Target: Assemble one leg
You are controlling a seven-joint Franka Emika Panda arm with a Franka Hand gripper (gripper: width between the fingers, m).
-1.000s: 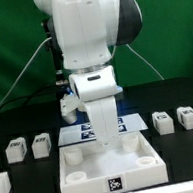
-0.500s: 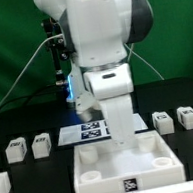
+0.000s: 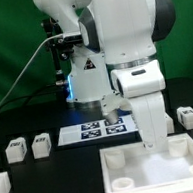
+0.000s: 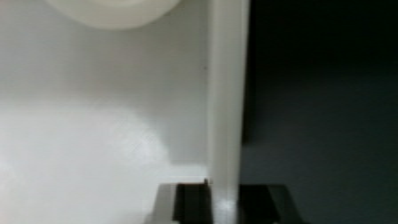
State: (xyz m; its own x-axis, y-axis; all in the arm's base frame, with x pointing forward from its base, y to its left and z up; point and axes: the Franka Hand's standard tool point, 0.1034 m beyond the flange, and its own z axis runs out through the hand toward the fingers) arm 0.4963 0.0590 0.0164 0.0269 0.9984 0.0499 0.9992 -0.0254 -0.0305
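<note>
- Black counter (image 3: 37,180) in front of a green backdrop, with the white arm (image 3: 124,29) reaching down over it.
- Gripper (image 3: 150,145) clenched on the raised rim of the large white tray-like part (image 3: 163,175), which spreads out below and to both sides of it.
- Seen from the wrist view: dark fingers (image 4: 182,205) pressed against either face of that thin upright rim (image 4: 226,100), and a round socket (image 4: 107,10) in the tray floor farther along from the gripper.
- Untouched on the counter: one leg (image 3: 16,150) and a second leg (image 3: 38,144) side by side, well apart from the gripper toward the exterior view's left.
- Near the gripper toward the exterior view's right, a third leg (image 3: 189,117), just past the arm.
- Flat behind the gripper, the marker board (image 3: 95,130).
</note>
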